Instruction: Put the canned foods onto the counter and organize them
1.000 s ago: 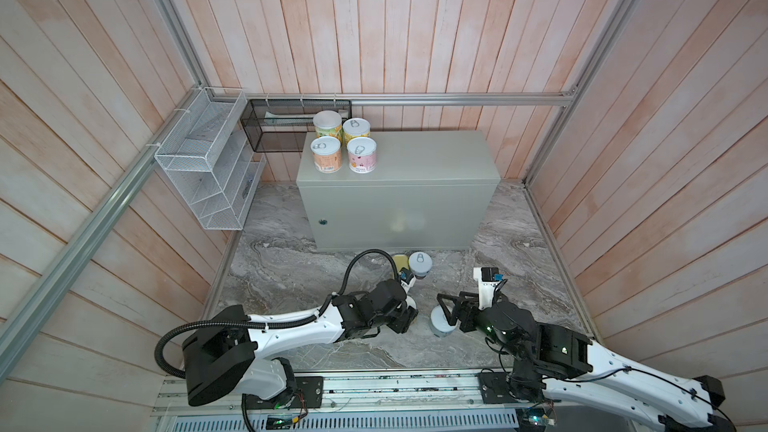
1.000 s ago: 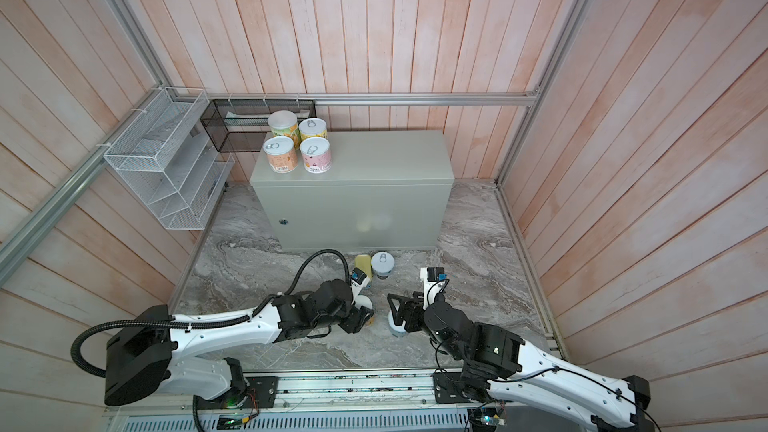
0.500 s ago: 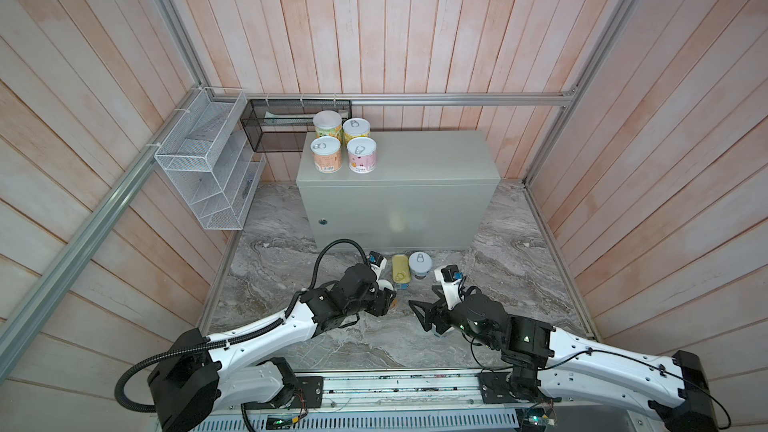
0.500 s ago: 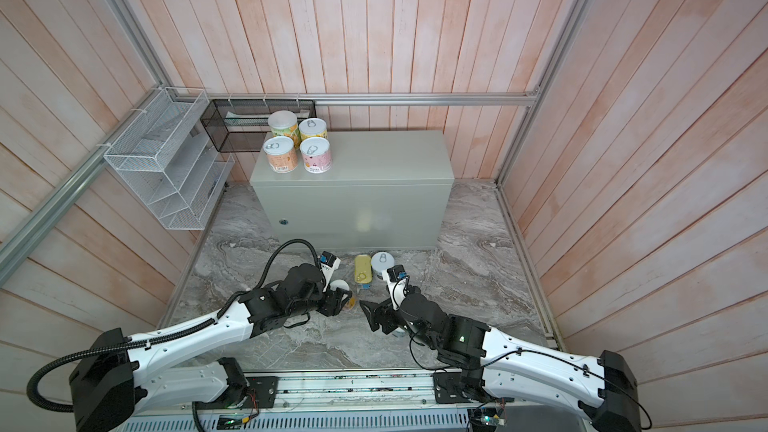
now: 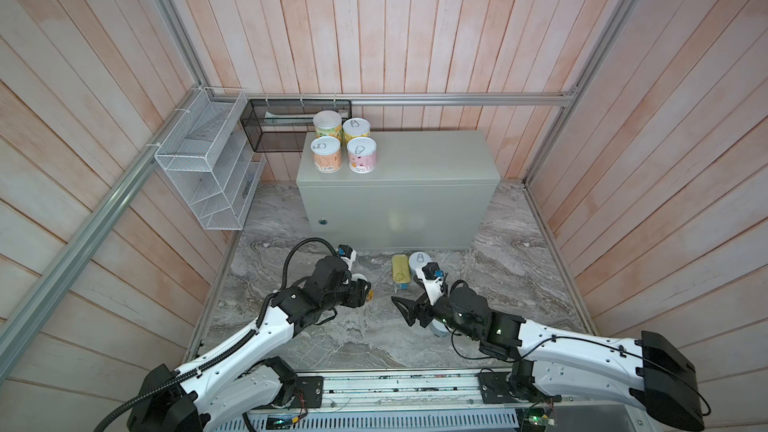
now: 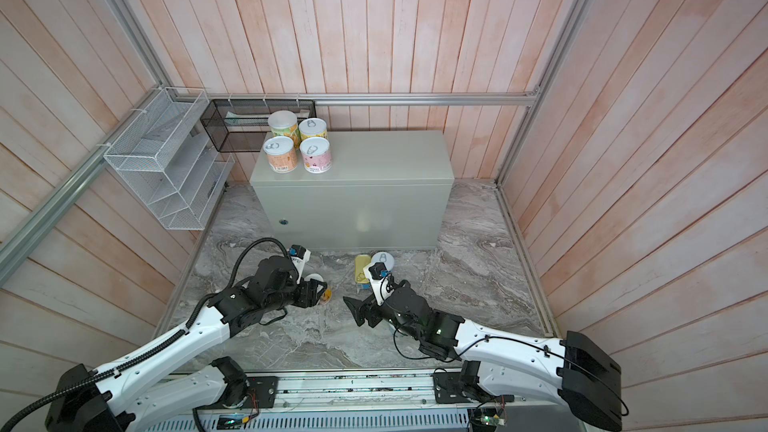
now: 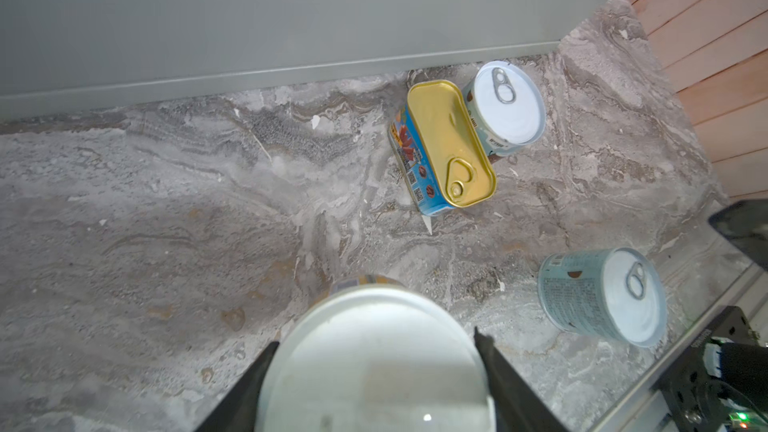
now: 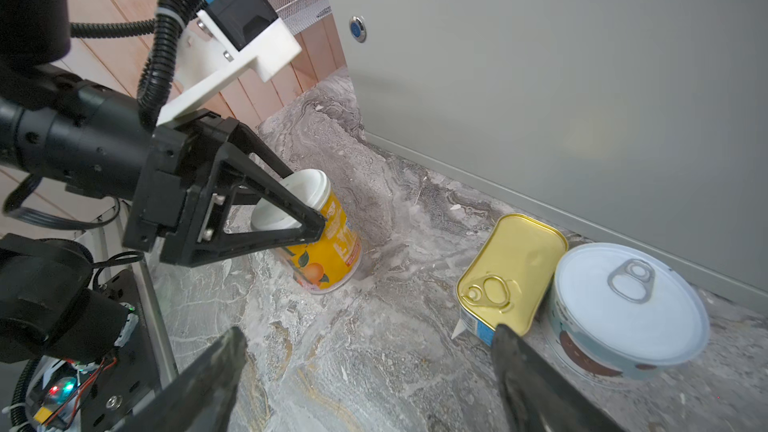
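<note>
Grippers meet below the centre of the frame in both top views. The left gripper [image 5: 362, 292], left of centre, is clamped on an orange-label can [image 5: 360, 278] with a white lid. The right gripper [image 5: 404, 310], just right of it, has its jaws spread with nothing between them. Above them on the marbled stone floor [image 5: 519, 268], a gold tin [image 5: 400, 268] and a pale blue can [image 5: 419, 261] sit touching, near the foot of the grey counter [image 5: 424, 160]. A square of four cans [image 6: 315, 155] stands on the counter's upper left corner, next to a black mesh basket [image 6: 232, 126] and a white wire basket [image 6: 166, 176] toward the frame's left. A second pale blue can [image 5: 438, 329] shows from under the right arm.

In the left wrist view, the orange-label can [image 7: 374, 359] shows its white lid between two black fingers [image 7: 498, 376], both against its rim. Beyond it the gold tin [image 7: 451, 143] touches the pale blue can [image 7: 509, 103] along its long side, close to the counter [image 7: 291, 6]. The second pale blue can [image 7: 602, 297] sits well apart from that pair.

In the right wrist view, the left gripper [image 8: 307, 201] grasps the orange-label can [image 8: 328, 259] near its lid. The can leans, with its base above the stone. The right gripper [image 8: 370, 367] holds its fingers [image 8: 216, 367] wide apart over bare floor, one tip near the gold tin [image 8: 511, 268]. The pale blue can [image 8: 623, 309] touches that tin. Behind them rises the counter [image 8: 540, 76] with its round lock [image 8: 357, 29].
</note>
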